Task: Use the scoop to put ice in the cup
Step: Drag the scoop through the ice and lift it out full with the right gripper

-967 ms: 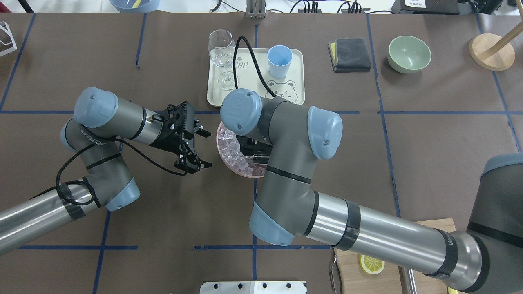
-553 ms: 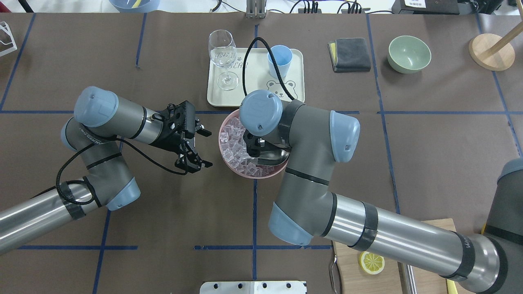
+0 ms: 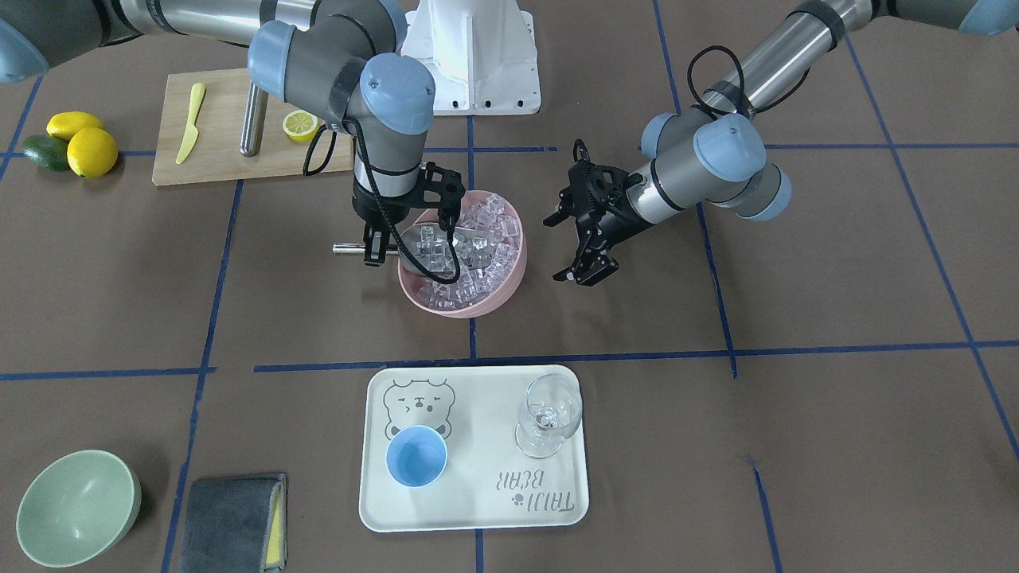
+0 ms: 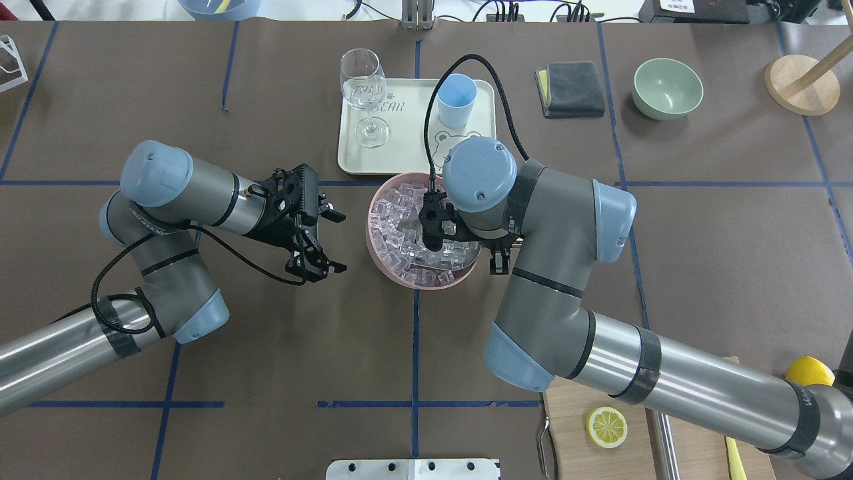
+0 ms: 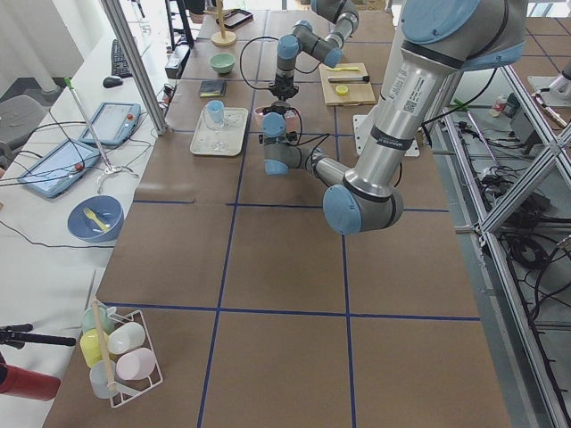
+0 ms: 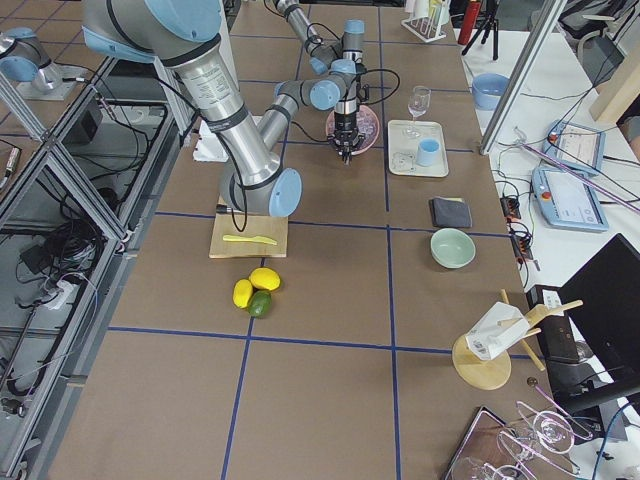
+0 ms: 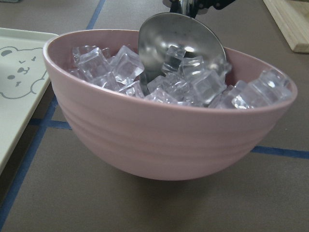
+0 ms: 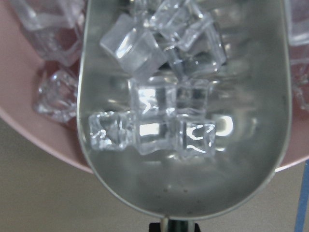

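Brown bench [image 4: 700, 267]: right jaws are gripping the scoop [image 8: 183, 183] holding ice [image 8: 174, 130]; the cup [image 4: 456, 100] is standing forward, beyond the bowl [image 7: 169, 140]; left jaws are gaping.

You're in robotics lab; brown paper-covered table [image 4: 733, 267] gridded with blue tape lines [image 4: 733, 184]; silver aluminium-profile post [image 5: 136, 62] beside it; blue-cased tablets [image 5: 111, 122] on white side bench [image 5: 27, 232].
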